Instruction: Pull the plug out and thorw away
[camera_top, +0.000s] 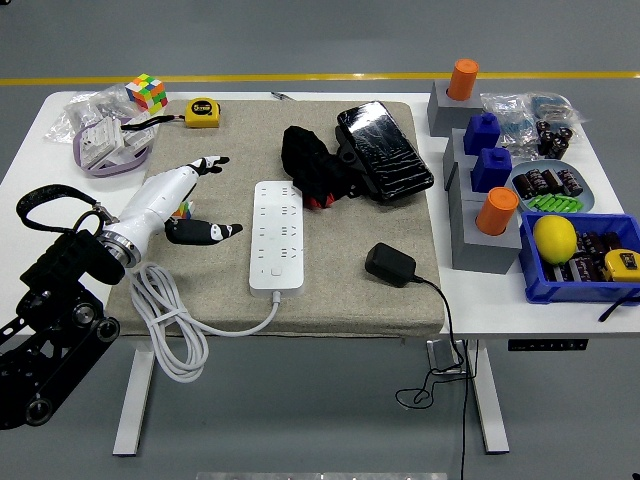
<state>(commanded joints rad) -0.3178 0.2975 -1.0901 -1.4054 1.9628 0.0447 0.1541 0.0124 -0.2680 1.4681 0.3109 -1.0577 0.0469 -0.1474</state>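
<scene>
The black plug adapter (391, 264) lies unplugged on the beige mat (340, 300), its cable running off the counter's near-right edge. The left hand (175, 205) hovers, fingers apart, beside the white power strip (277, 235), which lies lengthwise near-to-far.

Count of things on the table

One left hand (180, 205), fingers (212, 161) spread; just beyond them one white power strip (277, 236), further off one black plug adapter (390, 264), two orange cylinders (463, 79), two blue blocks (484, 132), one lemon (555, 239), two yellow tape measures (203, 111), two puzzle cubes (146, 92).
</scene>
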